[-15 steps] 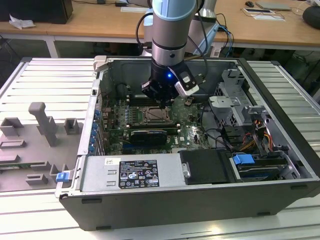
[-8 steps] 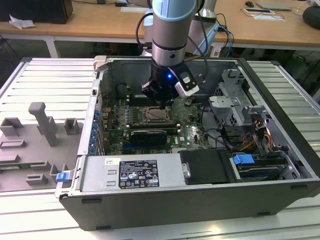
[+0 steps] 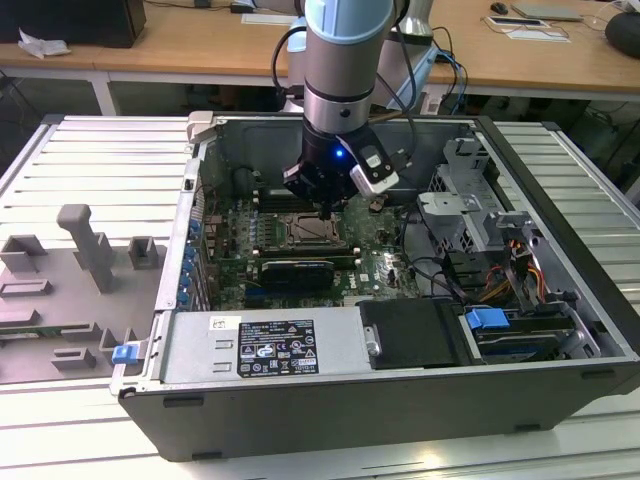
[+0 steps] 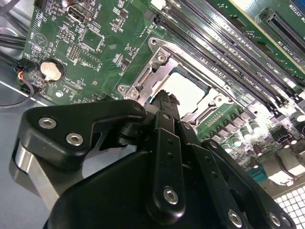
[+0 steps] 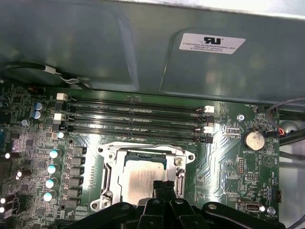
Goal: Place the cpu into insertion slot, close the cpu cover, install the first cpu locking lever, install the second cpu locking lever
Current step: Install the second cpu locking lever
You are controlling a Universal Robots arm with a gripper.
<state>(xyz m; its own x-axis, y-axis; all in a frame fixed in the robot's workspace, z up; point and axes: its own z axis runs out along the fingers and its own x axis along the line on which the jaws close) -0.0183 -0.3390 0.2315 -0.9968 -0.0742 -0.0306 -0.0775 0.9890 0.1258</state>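
Gripper parked right over the cpu, fingers pinched together, chip already seated in the insertion slot, cpu cover laid flat around it.

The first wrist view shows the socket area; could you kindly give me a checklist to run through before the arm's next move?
1. Pale silvery square cpu lies flat inside the cover's window: ok.
2. Silvery metal frame cpu cover is lowered around the chip: ok, as far as it shows.
3. Both locking levers latched: cannot tell.
4. Black gripper is shut, holds nothing and sits at the chip's edge: ok.
5. Long black memory slots lie apart from the gripper: ok.
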